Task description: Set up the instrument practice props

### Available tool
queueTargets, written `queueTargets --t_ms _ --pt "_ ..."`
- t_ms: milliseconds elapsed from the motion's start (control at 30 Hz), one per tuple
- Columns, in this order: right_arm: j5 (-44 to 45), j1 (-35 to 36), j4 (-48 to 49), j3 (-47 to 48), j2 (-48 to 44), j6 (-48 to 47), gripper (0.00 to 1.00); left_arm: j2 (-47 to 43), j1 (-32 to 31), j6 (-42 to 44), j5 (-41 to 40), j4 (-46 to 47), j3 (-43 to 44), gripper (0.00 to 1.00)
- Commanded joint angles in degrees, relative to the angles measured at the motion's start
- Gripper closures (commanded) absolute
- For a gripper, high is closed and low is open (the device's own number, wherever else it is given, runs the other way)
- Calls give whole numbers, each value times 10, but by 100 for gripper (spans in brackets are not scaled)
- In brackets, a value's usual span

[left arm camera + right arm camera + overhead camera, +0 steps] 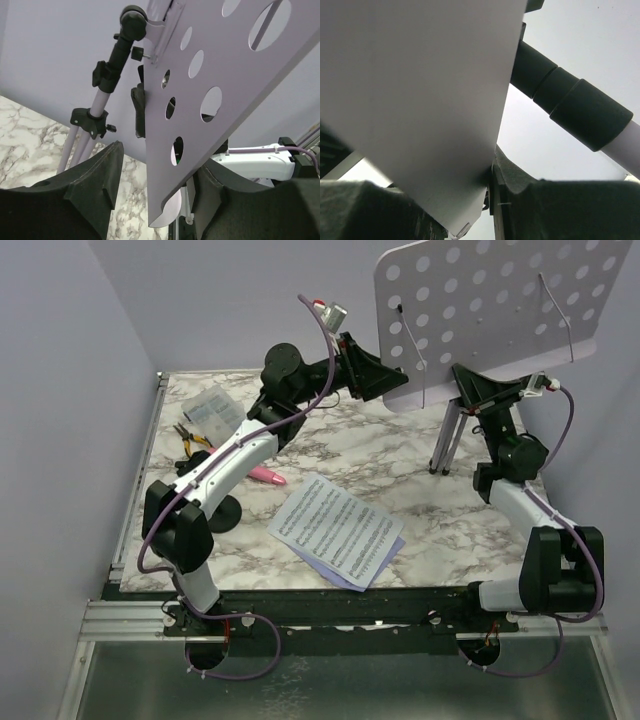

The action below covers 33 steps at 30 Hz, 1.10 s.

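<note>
1. Two pincers are at one thing: the music desk [235, 70], which stands tilted on its tripod [447, 440] at the far right of the table [400, 455].
2. My left pincer [160, 175] stands fairly wide and holds nothing. The desk's lower left corner lies right between the jaws, with a clear gap to the left finger [95, 185].
3. The desk's edge runs slantwise up through that gap, so the board sits edge-on to the jaws. Its long side stretches away rightward toward my other arm. I judge the coming move needs only a squeeze, no reach.
4. My right pincer [445, 195] is narrow and, as far as this close, crowded view lets me say, pinches the desk's lower edge left of its middle.
5. The left arm is nearer the left corner and the right arm further right along the edge, so each has its own spot.
6. The sheet-music pages [335, 530] lie flat mid-table, well apart from the desk, and no page is on the desk yet. The pink microphone [268, 475] lies on its side beside my left arm, with a black round base [228, 515] near it.
7. One container is here: a clear box [212, 406] at the far left, with pliers [192, 438] just beside it. What its compartments hold is too small to tell.
</note>
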Motion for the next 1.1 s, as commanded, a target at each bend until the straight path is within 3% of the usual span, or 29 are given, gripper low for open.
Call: queueTargets --t_ms 0,133,333,433,500,567,633,767,900,1067 --pt "13 3 142 -5 -59 -23 99 35 -9 2 -24 -7 51 46" --pt "2 3 89 -9 -87 -44 99 55 -23 13 -18 -24 89 53" --pt "-33 3 5 -21 -121 -67 98 61 -26 45 -28 -66 124 86" --pt "-60 3 -82 -28 -159 -105 82 51 -26 69 -31 -72 119 100" --pt "-86 3 -168 -27 -200 -154 63 41 -27 87 -42 -78 112 100" --pt "-96 3 -341 -7 -250 -229 42 37 -27 103 -46 -86 113 100" --pt "-84 3 -523 26 -294 -331 29 33 -26 111 -45 -92 117 100" --pt "-29 3 -717 42 -369 -494 14 34 -27 114 -24 -94 127 100" --pt "41 3 -883 74 -409 -617 14 30 -28 132 -23 -111 134 100" --pt "161 3 -935 82 -411 -675 5 24 -28 133 -9 -114 139 100"
